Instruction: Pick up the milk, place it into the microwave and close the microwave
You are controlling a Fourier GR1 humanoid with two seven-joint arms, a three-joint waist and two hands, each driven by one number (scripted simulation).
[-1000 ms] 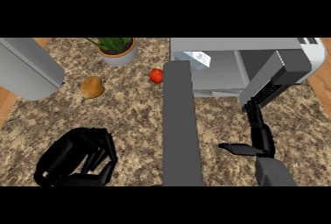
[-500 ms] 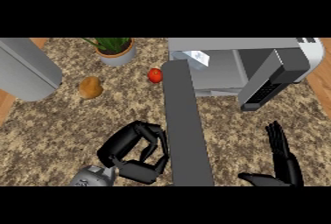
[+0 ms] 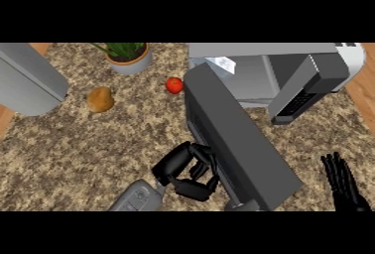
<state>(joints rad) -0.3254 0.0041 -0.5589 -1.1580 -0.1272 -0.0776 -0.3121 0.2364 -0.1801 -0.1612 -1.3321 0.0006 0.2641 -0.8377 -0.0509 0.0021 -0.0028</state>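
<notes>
Milk point(image 3: 220, 64): small white carton with dark print on its face. It stands inside the microwave point(image 3: 258, 51), at the left of the cavity near the counter's far edge. The top end of the open door point(image 3: 238, 144) hides its lower part.

Milk vs. my fingers: well apart. It sits at the far end of the door; both my hands are at the near end.

Left hand point(image 3: 183, 171): near the counter's point(image 3: 81, 149) front edge, just left of the door's near end. Fingers curled in, nothing seen between them. Cannot tell if the knuckles touch the door. Grey forearm comes in from the front edge, angled up and right.

Right hand point(image 3: 344, 186): front right corner, right of the door and apart from it. Fingers straight, close together, pointing to the far edge. Still moving away from the door, to the right and toward the front edge.

Farther out, left of the door: potato point(image 3: 100, 99), then tomato point(image 3: 174, 85) near the door's far end. Potted plant point(image 3: 130, 57) at the far edge. Grey box point(image 3: 29, 79) on the left edge.
</notes>
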